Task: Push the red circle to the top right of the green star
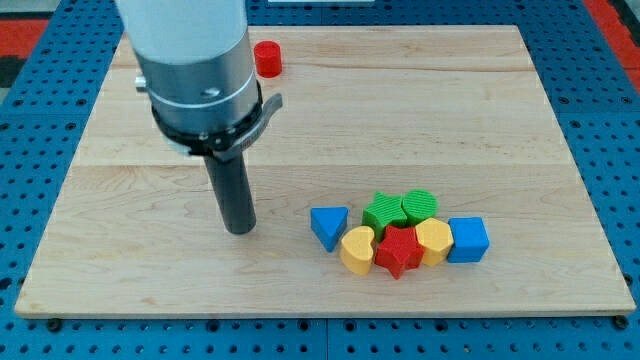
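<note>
The red circle (pixel 267 58) is a small red cylinder near the view's top edge of the wooden board, just right of the arm's body. The green star (pixel 382 213) sits in a cluster of blocks at the lower middle-right. My tip (pixel 240 229) rests on the board at the lower middle-left, well below the red circle and left of the cluster, touching no block.
Around the green star lie a green circle (pixel 420 205), a blue triangle (pixel 328 226), a yellow heart (pixel 357 250), a red star (pixel 398 251), a yellow block (pixel 434 241) and a blue cube (pixel 468 240). The wooden board (pixel 520 120) lies on a blue pegboard.
</note>
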`<state>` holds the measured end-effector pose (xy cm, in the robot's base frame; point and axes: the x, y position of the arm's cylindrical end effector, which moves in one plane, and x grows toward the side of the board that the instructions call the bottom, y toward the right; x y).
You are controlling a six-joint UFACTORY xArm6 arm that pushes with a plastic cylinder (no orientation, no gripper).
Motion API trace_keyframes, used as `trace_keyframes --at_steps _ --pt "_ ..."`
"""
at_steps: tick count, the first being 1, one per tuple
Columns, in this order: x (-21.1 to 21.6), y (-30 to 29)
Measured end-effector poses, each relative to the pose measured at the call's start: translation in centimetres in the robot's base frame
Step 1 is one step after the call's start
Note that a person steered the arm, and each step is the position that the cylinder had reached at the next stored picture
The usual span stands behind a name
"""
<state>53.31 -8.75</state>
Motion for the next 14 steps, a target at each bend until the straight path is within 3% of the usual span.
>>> trace_keyframes --at_steps 2,3,5,6,7,8,11,12,14 --pt "-1.2 7.7" --pt "-1.4 5.0" --pt "-12.7 -4.6" --pt "-20.7 -4.6" --pt "-25.7 -4.4" --pt "-27.5 -0.8" --pt "-28.5 15.6" --pt "-28.1 19.0" --pt "-22.2 20.6"
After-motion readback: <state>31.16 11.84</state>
